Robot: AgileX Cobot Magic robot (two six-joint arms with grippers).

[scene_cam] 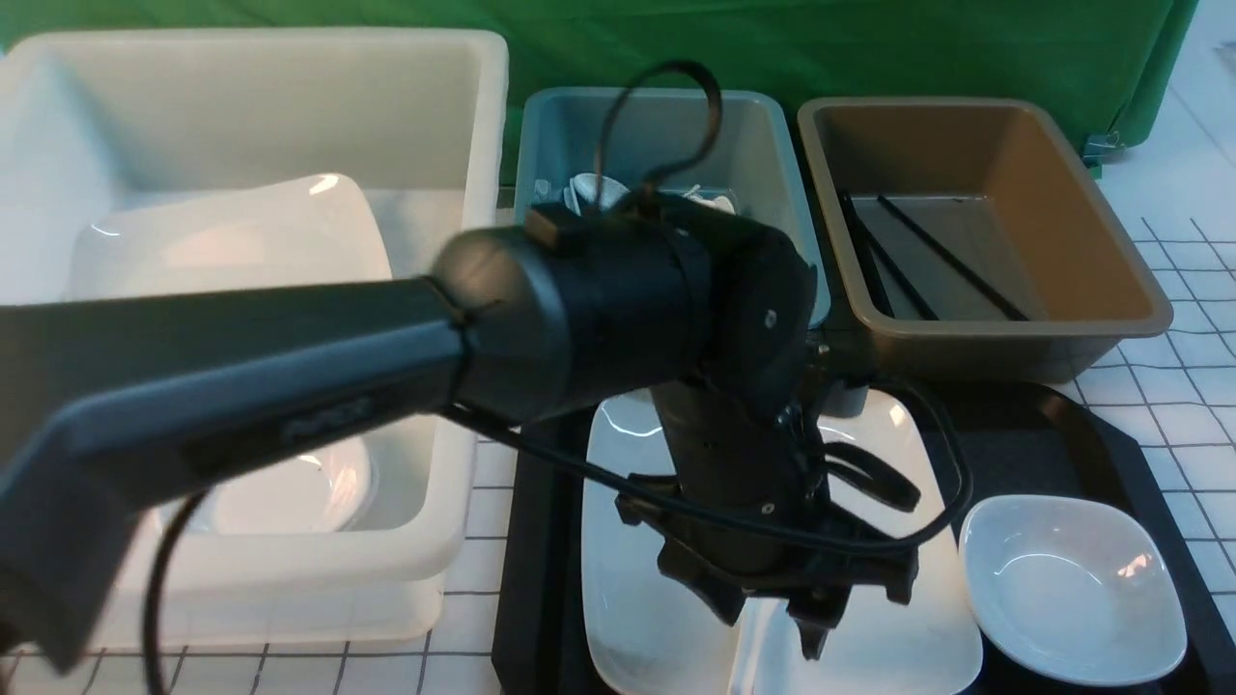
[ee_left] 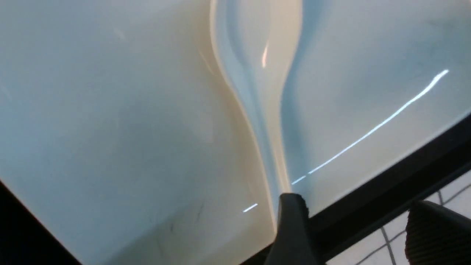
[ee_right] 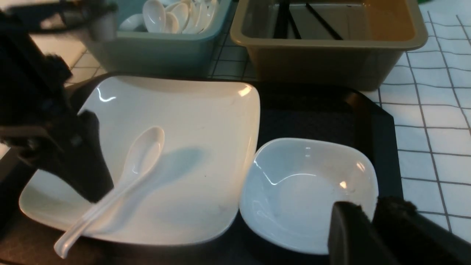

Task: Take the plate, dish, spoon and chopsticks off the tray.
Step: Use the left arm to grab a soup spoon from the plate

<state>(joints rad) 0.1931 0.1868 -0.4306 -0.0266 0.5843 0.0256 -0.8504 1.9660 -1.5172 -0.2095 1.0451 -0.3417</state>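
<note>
Hanging low over the black tray (ee_right: 316, 114), the left gripper (ee_left: 357, 204) has its jaws wide apart beside the handle of the white spoon (ee_right: 141, 158), which lies on the big plate (ee_right: 206, 121), while the right gripper (ee_right: 369, 221) sits narrow up well away from the small dish (ee_right: 305, 184).

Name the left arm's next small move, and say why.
Probably shift the left gripper sideways so the spoon handle falls between its open fingers: the handle runs toward one finger, not the gap, with the spoon lying on the plate.
</note>
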